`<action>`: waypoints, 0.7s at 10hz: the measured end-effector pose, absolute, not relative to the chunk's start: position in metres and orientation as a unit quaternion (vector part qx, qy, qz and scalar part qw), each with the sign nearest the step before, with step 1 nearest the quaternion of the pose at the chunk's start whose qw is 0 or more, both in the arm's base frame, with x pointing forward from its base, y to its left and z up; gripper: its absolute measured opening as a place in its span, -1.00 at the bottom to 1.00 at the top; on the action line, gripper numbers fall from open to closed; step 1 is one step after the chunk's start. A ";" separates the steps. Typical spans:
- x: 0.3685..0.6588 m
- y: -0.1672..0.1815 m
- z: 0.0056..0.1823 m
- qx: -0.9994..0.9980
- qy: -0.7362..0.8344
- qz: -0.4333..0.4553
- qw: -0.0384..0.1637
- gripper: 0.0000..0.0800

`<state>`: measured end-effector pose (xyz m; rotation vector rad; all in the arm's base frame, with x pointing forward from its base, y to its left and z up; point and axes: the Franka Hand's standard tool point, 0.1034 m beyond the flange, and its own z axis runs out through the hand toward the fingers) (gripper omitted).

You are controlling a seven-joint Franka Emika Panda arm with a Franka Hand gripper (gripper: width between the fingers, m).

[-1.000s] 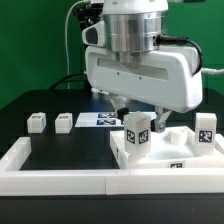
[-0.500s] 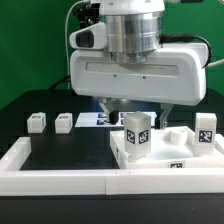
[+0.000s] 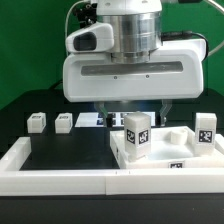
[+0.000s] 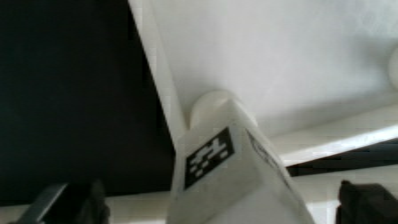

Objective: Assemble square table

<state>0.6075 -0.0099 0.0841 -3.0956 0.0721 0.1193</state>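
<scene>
Plainly, the wide-open gripper (image 4: 217, 206) holds nothing, its fingers (image 4: 365, 196) straddling an upright table leg (image 4: 222, 165).

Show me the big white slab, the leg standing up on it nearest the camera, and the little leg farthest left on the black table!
Square slab (image 3: 150, 160): exterior view, bare white front part.
Standing leg (image 3: 137, 137): exterior view, its tagged front face.
Leftmost loose leg (image 3: 37, 122): exterior view, its front face.
</scene>
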 end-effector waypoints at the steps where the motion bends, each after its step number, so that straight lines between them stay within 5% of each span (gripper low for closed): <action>1: 0.608 -0.009 0.084 -0.999 -0.016 0.039 0.023 0.62; 7: 0.610 -0.009 0.086 -0.982 -0.187 0.034 0.020 0.62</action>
